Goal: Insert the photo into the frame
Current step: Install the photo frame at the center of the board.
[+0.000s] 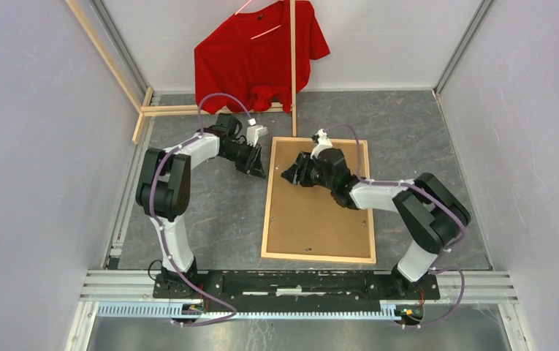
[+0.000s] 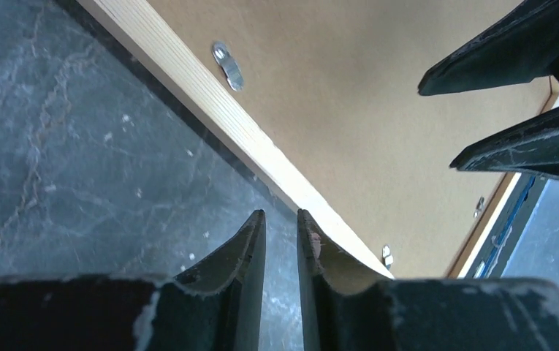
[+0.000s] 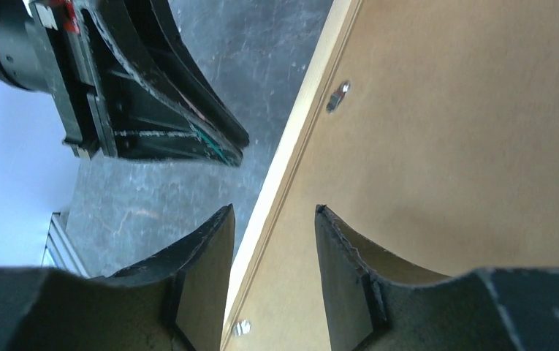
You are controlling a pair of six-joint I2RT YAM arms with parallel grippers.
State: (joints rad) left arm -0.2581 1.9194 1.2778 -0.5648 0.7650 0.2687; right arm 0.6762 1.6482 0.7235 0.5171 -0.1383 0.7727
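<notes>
Frame (image 1: 318, 257) lies face-down on table (image 1: 210, 212), long axis near-to-far; backing board (image 1: 320, 212) fills it. Photo not in view. Left claw (image 2: 280, 214): slightly open, empty, just outside frame's left rail, far end. Right claw (image 3: 272, 212): approx. half open, empty, both fingers just inside same rail. Both about equally near.
</notes>
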